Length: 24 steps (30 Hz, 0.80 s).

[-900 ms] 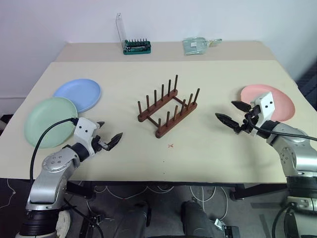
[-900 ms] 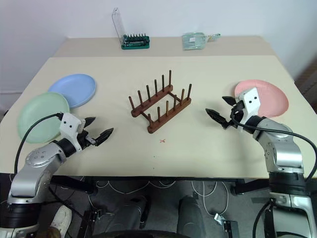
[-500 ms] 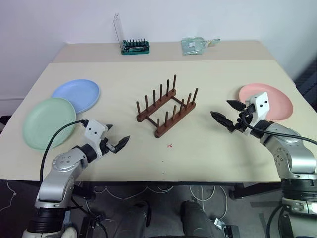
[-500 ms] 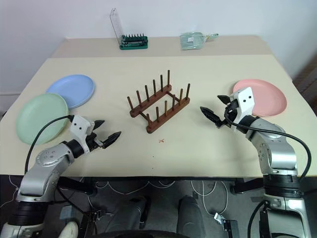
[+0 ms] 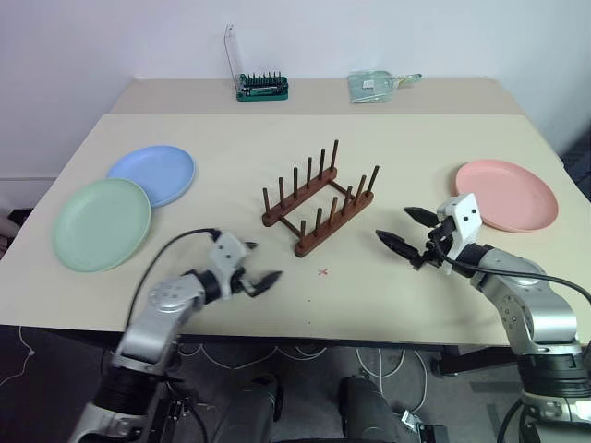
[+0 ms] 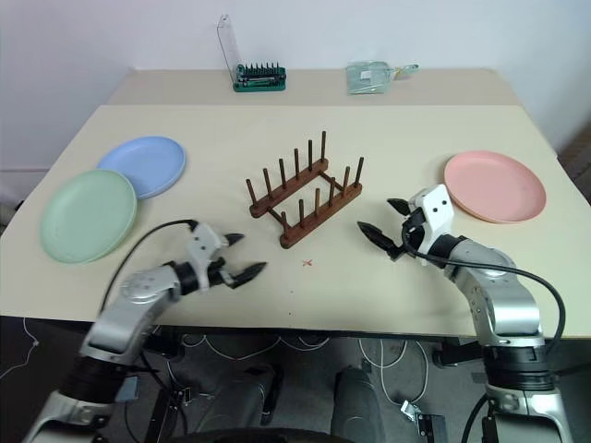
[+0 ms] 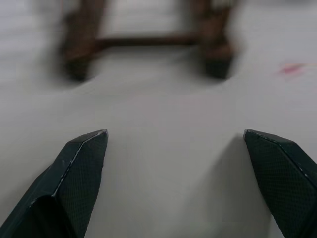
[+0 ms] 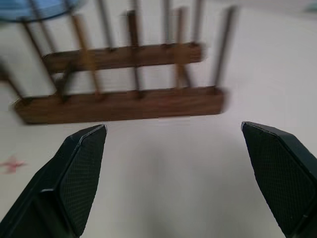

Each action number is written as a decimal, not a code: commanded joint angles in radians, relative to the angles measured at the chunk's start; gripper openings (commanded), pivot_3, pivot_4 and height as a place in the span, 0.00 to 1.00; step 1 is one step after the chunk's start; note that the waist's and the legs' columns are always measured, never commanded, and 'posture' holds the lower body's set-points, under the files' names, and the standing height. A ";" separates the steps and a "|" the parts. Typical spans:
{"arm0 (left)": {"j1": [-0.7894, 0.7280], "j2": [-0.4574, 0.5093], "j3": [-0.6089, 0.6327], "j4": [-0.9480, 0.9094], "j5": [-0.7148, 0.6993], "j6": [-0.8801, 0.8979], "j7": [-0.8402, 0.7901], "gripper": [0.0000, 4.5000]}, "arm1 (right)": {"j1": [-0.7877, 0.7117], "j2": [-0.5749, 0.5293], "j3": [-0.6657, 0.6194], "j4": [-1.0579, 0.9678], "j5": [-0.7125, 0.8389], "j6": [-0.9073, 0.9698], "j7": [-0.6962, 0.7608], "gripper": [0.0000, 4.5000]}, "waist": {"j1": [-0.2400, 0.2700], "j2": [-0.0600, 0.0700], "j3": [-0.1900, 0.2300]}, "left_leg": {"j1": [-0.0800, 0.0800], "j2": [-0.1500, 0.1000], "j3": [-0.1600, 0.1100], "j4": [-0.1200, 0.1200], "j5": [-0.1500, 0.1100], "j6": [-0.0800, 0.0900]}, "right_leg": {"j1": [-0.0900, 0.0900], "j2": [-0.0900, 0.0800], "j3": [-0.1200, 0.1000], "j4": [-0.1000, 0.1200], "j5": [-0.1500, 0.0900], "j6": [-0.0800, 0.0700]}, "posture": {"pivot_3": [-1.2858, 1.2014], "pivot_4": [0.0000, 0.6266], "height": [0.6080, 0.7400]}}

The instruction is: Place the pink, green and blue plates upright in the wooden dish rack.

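One beige worktop (image 5: 416, 138) carried everything; on it lay three plates of equal size, all flat, round, shallow and matte; the green plate (image 5: 101, 224) sat near the left edge, the blue plate (image 5: 152, 173) just behind it with its rim tucked under or against the green one, I could not tell which, and the pink plate (image 5: 507, 194) lay well apart near the right edge; one dark brown wooden dish rack (image 5: 319, 198) stood in the middle, two base rails each with six thin upright pegs, and it held no plate; at the far edge stood one green tool holder (image 5: 262, 89) with a clear upright panel, and beside it one clear packet (image 5: 371, 86); two grippers hovered low over the worktop, the left gripper (image 5: 255, 266) before the rack's near end with fingers spread and grasping nothing, the right gripper (image 5: 404, 231) just right of the rack, likewise spread and empty; one small red cross (image 5: 322, 271) marked the worktop between them.
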 commanded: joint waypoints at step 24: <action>-0.153 -0.173 -0.073 0.274 0.113 -0.144 0.084 0.16 | 0.096 0.003 -0.024 -0.132 0.022 0.007 -0.028 1.00 | 0.001 0.000 -0.001 | 0.001 0.000 0.001 0.001 0.000 0.000 | 0.001 0.000 0.000 0.000 0.000 0.001 | 0.52 0.24 1.00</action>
